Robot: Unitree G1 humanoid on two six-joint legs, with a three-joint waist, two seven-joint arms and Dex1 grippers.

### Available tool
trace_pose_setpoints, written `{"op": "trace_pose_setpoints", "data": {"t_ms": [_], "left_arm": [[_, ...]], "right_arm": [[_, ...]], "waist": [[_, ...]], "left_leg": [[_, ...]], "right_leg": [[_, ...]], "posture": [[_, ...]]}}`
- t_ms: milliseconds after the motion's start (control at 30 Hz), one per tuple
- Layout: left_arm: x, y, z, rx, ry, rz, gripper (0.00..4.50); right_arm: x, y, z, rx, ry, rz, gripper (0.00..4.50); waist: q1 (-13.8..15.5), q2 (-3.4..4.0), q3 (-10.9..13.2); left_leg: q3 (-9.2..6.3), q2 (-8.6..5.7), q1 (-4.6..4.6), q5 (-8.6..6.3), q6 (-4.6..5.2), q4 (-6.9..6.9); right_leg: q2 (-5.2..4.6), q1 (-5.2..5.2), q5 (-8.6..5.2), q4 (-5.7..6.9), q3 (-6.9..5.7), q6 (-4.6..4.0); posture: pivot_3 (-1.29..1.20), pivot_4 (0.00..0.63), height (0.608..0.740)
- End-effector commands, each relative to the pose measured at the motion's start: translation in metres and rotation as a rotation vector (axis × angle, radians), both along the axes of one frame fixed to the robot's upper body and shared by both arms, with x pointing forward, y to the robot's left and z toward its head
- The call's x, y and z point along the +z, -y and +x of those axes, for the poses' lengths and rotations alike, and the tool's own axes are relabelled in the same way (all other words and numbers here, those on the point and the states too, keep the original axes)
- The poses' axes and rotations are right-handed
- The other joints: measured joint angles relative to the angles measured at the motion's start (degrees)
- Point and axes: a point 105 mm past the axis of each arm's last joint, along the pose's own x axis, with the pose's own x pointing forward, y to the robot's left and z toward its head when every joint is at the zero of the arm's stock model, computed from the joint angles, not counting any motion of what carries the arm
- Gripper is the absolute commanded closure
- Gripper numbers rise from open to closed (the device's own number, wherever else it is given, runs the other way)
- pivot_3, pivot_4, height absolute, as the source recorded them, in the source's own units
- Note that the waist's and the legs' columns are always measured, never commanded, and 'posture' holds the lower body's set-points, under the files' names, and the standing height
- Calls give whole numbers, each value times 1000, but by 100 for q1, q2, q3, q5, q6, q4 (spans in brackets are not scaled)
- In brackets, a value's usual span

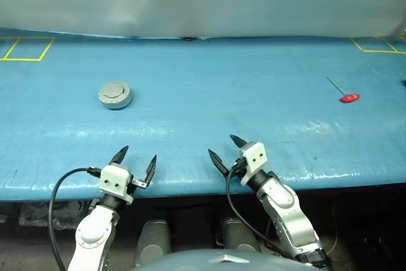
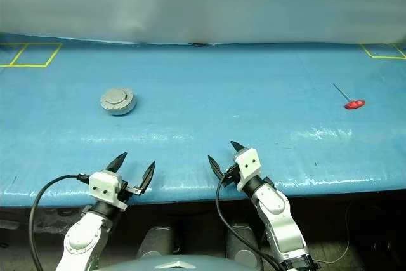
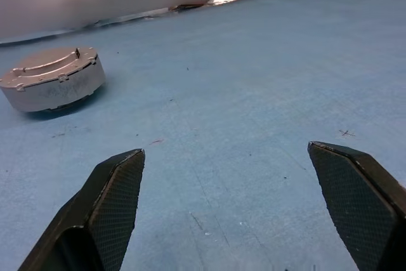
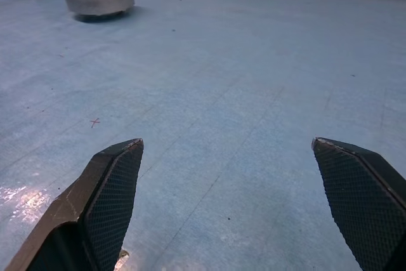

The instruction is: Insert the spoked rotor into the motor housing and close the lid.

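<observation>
A: From the head views, what are you seeing?

B: The housing [image 1: 115, 95] is sitting on the blue table [image 1: 254, 93], on the robot's left side, well apart from both arms. The lid [image 2: 117, 98] is lying closed on top of it, so I judge the task is finished. A red-handled tool [image 1: 346, 96] is lying far on the right.

A: And the grippers?

B: The left gripper [image 1: 137, 160] and the right gripper [image 1: 224, 150] are hanging at the near table edge, both wide and holding nothing. I think they are standing clear because nothing remains to do.

A: In the left wrist view?

B: The fingers [image 3: 114, 188] are spreading wide over bare table. The housing is resting flat, its axis upright, its plain lid facing up.

A: The right wrist view?

B: The same: wide fingers [image 4: 111, 182], and the housing far ahead, round, so it has no long axis. I cannot see the rotor; I judge it is closed inside.
</observation>
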Motion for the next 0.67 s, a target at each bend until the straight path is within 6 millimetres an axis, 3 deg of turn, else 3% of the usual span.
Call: {"op": "trace_pose_setpoints", "data": {"t_ms": [33,667], "left_arm": [[9,1,0,-3,49,-4,11],[13,-2,4,1,58,-5,11]], "right_arm": [[16,0,1,-6,65,26,0],[17,-4,5,-13,61,48,0]], "waist": [[1,0,0],[1,0,0]], "left_leg": [[0,0,0,0,0,0],[2,1,0,0,2,0]], "right_leg": [[0,0,0,0,-1,0],[1,0,0,0,-1,0]], "posture": [[0,150,740],[0,150,740]]}}
